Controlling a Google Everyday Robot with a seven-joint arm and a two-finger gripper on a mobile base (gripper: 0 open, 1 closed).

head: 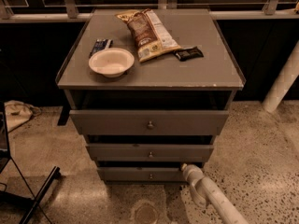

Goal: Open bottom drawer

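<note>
The grey cabinet (149, 73) has three drawers. The bottom drawer (135, 174) is the slimmest front, low near the floor, with a small round knob (150, 175) at its centre. It looks pulled out a little, less than the two above. My white arm (210, 197) reaches in from the lower right. My gripper (186, 168) is at the drawer's right end, to the right of the knob, mostly hidden behind the arm.
The top drawer (149, 122) and the middle drawer (149, 152) stick out a little. On the cabinet top lie a white bowl (111, 61), a chip bag (148, 32), a dark snack bar (188, 53) and a blue packet (100, 45). A black stand leg (39, 190) is at the lower left. A white post (282, 80) is at the right.
</note>
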